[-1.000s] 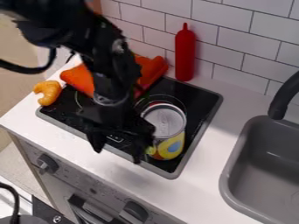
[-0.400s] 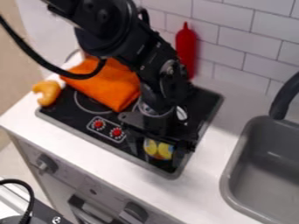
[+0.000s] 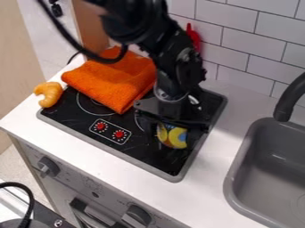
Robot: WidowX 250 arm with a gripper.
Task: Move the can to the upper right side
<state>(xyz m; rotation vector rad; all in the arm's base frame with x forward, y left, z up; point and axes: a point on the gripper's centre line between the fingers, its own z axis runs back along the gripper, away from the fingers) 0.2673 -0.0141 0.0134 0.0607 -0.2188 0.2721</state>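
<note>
While the hand (image 3: 177, 142) grips the can (image 3: 177, 136), fingers parted

The black arm (image 3: 187, 67) comes in from the top edge, left of centre, and slants down to the right. Its wrist (image 3: 173, 91) points downward — the gripper (image 3: 180, 132) hangs below it, closed in a grip. A black cable (image 3: 107, 60) loops beside the upper part of the arm.

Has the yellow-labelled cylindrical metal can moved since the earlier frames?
Yes. The can has shifted back toward the white tiled wall, farther from the front edge of the black stovetop than in either earlier frame.
</note>
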